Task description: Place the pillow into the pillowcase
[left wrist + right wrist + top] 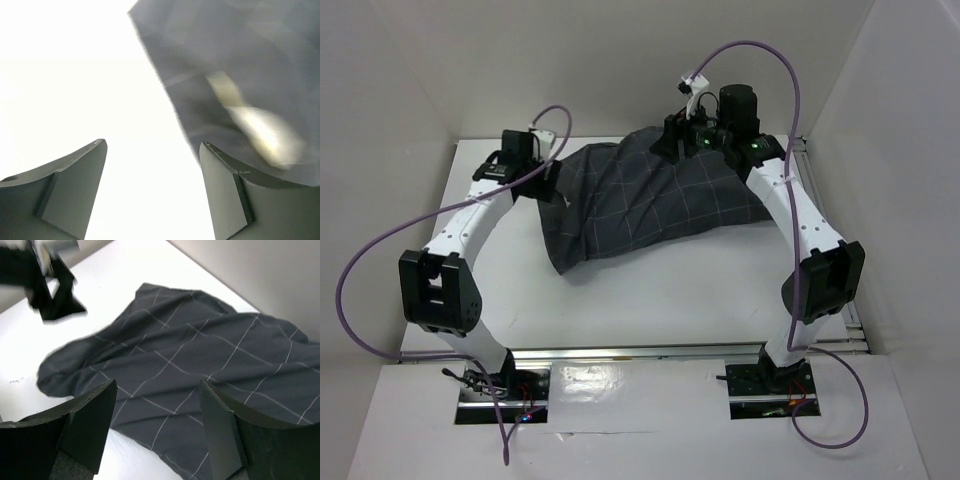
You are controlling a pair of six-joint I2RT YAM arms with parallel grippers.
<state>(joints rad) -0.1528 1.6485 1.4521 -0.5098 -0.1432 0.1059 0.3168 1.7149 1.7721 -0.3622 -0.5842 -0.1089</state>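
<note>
The pillowcase [650, 200], dark grey with a thin light grid, lies wrinkled and puffed up across the back middle of the table [650, 300]. I cannot see the pillow as such. In the left wrist view a blurred pale yellowish patch [255, 127] shows within the dark cloth [240, 60]; I cannot tell what it is. My left gripper [546, 186] is at the pillowcase's left edge, open [152, 145] with only white table between its fingers. My right gripper [672, 146] hovers over the cloth's far edge, open [157, 385] above the fabric [200, 355], holding nothing.
White walls [400, 90] close in the table at the left, back and right. A purple cable [770, 60] loops above the right arm and another [360, 260] trails from the left arm. The left gripper [50, 290] appears blurred in the right wrist view.
</note>
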